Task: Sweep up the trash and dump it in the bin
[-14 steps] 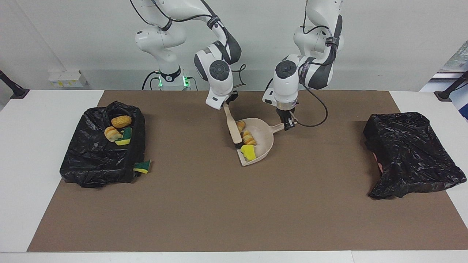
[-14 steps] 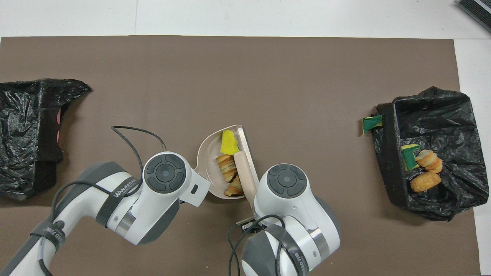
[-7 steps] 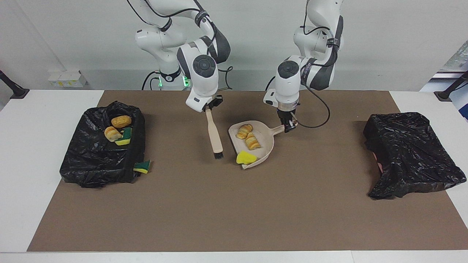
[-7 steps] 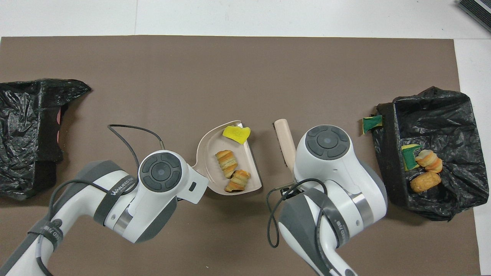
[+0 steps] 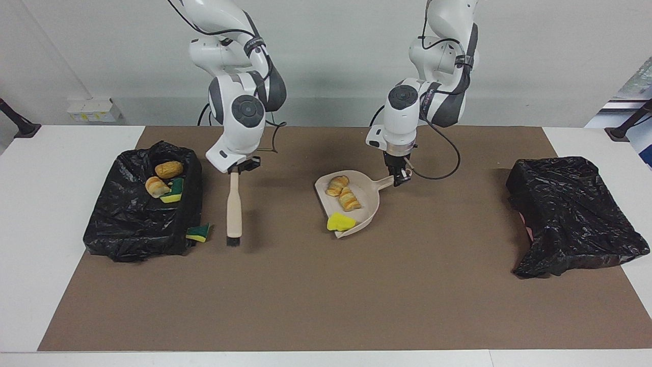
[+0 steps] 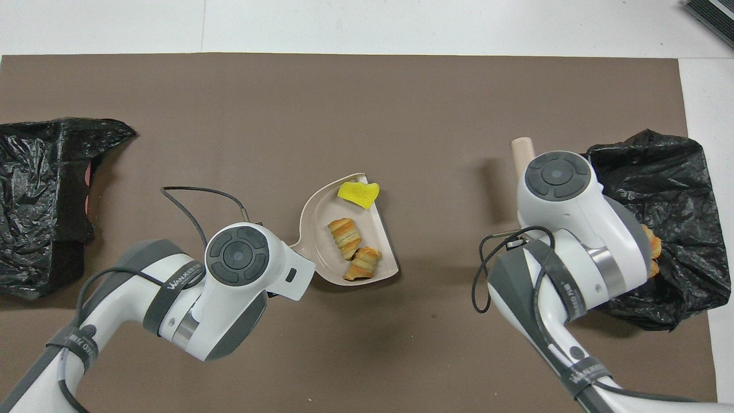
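My left gripper is shut on the handle of the beige dustpan, which sits at the middle of the mat. Two tan-orange bread pieces lie in the pan, and a yellow sponge bit lies at its open lip. The overhead view also shows the pan, the bread and the sponge. My right gripper is shut on the beige brush. The brush hangs bristles down beside a green-and-yellow sponge that lies on the mat against the bin.
The black-bagged bin at the right arm's end holds two bread pieces and a sponge. A second black-bagged bin stands at the left arm's end. In the overhead view the right arm covers part of the first bin.
My right gripper has carried the brush out of the dustpan to beside the bin at the right arm's end. The yellow sponge has slid to the pan's lip. The pan has shifted slightly.
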`<move>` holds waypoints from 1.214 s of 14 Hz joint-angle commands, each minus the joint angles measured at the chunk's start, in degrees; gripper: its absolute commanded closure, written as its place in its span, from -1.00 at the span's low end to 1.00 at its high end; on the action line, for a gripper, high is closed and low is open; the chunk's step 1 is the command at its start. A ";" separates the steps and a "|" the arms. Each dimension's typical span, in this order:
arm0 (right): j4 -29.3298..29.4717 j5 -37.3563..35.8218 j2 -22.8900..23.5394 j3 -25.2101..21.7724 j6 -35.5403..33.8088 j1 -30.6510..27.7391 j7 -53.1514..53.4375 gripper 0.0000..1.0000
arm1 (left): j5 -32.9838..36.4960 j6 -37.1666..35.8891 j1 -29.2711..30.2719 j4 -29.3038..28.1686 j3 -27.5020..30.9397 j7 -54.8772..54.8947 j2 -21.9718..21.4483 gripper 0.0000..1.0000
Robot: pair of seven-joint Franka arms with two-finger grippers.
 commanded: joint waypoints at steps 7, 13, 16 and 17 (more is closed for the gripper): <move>2.15 -6.38 7.58 0.83 1.88 -3.18 10.70 1.00 | -3.44 1.67 -0.44 0.04 -0.21 -0.65 0.31 1.00; 1.97 8.43 7.40 1.71 1.96 0.77 10.52 1.00 | -3.61 -2.02 -0.18 0.57 0.05 -0.65 0.22 1.00; 5.56 13.65 7.49 1.62 0.66 7.70 14.89 1.00 | -2.82 -3.34 0.53 0.65 0.23 -0.30 0.22 1.00; 7.23 13.48 7.49 1.54 -0.83 8.68 16.66 1.00 | -2.82 -3.69 0.62 0.66 0.31 -0.30 0.22 1.00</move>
